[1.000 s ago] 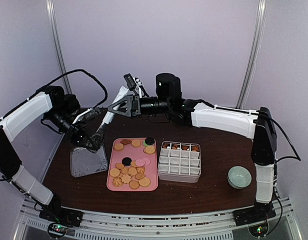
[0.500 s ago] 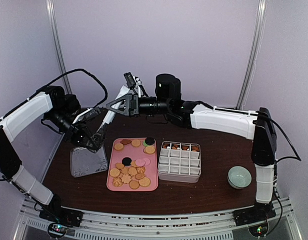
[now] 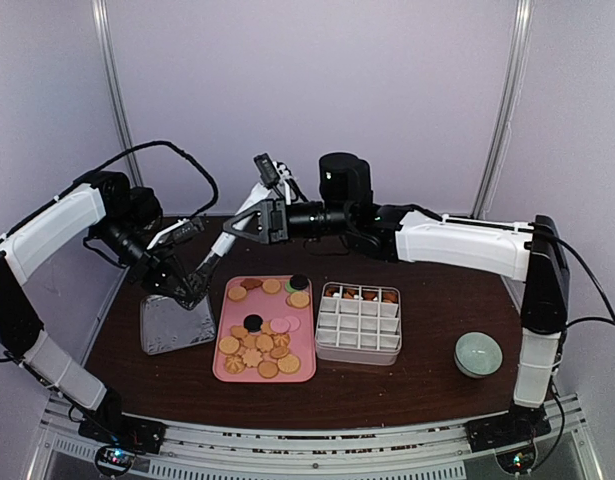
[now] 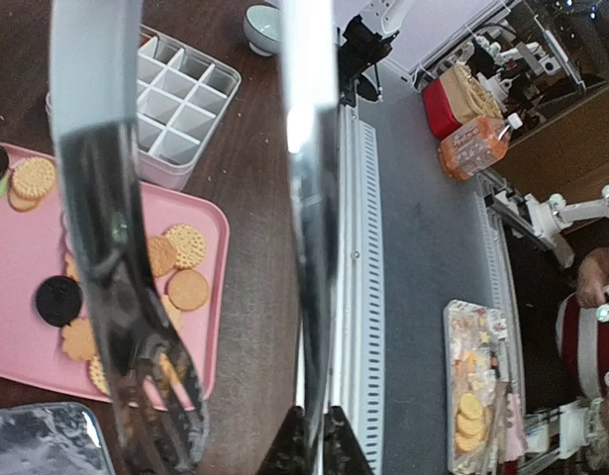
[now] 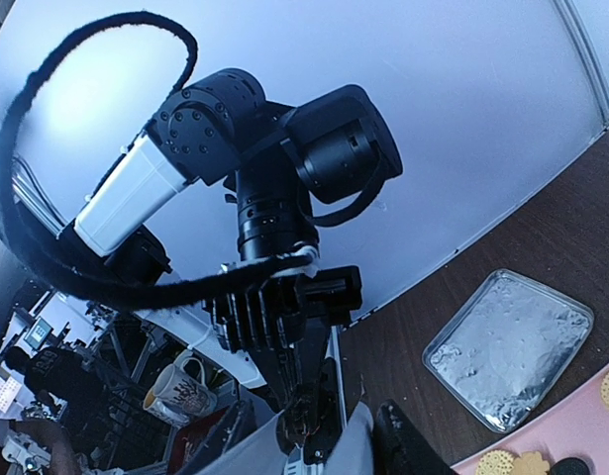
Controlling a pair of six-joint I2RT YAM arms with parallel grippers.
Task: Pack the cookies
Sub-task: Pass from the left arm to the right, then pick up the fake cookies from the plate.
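In the view from above, the cookies (image 3: 259, 345) lie scattered on a pink tray (image 3: 307, 372) at the centre of a dark brown table (image 3: 437, 300). Most are golden-tan, some flower-shaped, with two black ones and a couple of pale pink ones. More cookies sit in the back row of a white divided box (image 3: 359, 335) just right of the tray; its other compartments look bare. A crinkled foil tray (image 3: 175, 322) lies left of the pink tray, and a pale green bowl (image 3: 478, 353) stands well apart at the lower right.

The left gripper (image 3: 187, 288) hangs over the foil tray's upper edge, pressed together on the lower end of the metal tongs (image 3: 222, 240), which slant up and to the right. The right gripper (image 3: 234, 227) reaches in from the right and meets the tongs partway up. We cannot tell whether its fingers grip them or merely flank them.

From the left wrist, we see the tongs' two shiny arms (image 4: 96, 247) spread apart, running from the bottom to the top of the frame. Behind them the cookies (image 4: 175, 267) sit at centre left, the divided box (image 4: 185, 109) at upper left, and the bowl (image 4: 262, 25) at the top edge.

From the right wrist, we see the foil tray (image 5: 507, 351) at lower right and a few cookies (image 5: 512, 463) along the bottom edge.
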